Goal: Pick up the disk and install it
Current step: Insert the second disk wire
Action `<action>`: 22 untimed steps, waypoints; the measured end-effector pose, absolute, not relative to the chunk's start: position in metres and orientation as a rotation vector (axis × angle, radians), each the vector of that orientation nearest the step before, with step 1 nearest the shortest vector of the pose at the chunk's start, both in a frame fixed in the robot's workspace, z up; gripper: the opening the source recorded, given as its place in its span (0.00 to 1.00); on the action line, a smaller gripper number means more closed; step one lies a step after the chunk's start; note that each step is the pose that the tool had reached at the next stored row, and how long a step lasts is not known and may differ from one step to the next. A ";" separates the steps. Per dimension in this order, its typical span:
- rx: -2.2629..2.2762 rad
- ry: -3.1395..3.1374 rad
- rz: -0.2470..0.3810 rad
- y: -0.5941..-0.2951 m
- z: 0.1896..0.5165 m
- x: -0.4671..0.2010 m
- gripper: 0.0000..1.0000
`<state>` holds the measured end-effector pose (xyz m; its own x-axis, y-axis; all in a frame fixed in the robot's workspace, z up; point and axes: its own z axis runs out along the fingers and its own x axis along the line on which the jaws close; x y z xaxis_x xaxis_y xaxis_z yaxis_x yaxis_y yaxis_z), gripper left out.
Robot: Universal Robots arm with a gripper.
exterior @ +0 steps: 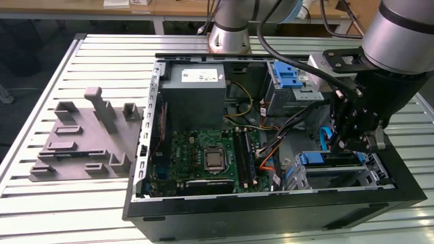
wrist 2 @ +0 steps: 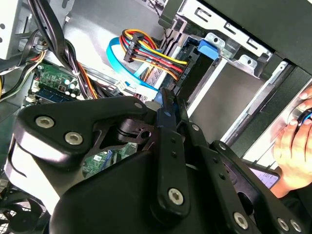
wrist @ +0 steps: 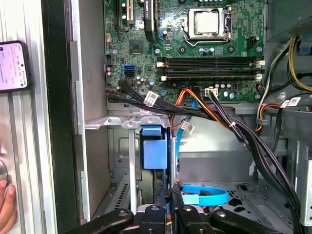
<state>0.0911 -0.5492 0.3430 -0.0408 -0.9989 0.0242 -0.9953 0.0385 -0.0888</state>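
you get even overhead light, glare on the counter [exterior: 101,61] slats, blurred near pincer [wrist 2: 168,117] links.

You will find no print here that can be made out. The white sticker [exterior: 200,76] on the grey power supply box [exterior: 196,96] carries dark lines too small to tell, and the white cable tags [wrist: 151,99] over the motherboard [wrist: 195,44] likewise.
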 end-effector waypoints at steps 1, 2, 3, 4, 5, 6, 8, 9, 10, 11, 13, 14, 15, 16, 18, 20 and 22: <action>-2.144 2.231 -0.125 -0.549 0.342 0.091 0.16; -2.144 2.232 -0.126 -0.549 0.342 0.091 0.16; -2.144 2.232 -0.126 -0.549 0.342 0.091 0.16; -2.144 2.231 -0.126 -0.549 0.341 0.091 0.16; -2.144 2.231 -0.125 -0.549 0.340 0.091 0.16; -2.144 2.232 -0.126 -0.550 0.340 0.091 0.16; -2.144 2.232 -0.126 -0.550 0.338 0.091 0.16; -2.144 2.231 -0.126 -0.551 0.338 0.091 0.16; -2.144 2.231 -0.126 -0.551 0.338 0.091 0.16; -2.144 2.231 -0.126 -0.551 0.338 0.091 0.16; -2.144 2.231 -0.125 -0.551 0.338 0.091 0.16; -2.144 2.231 -0.126 -0.551 0.338 0.091 0.16; -2.144 2.231 -0.125 -0.551 0.338 0.091 0.16; -2.144 2.231 -0.125 -0.551 0.337 0.091 0.16; -2.144 2.231 -0.125 -0.551 0.337 0.092 0.16; -2.144 2.231 -0.125 -0.551 0.337 0.093 0.16; -2.144 2.231 -0.125 -0.551 0.337 0.093 0.16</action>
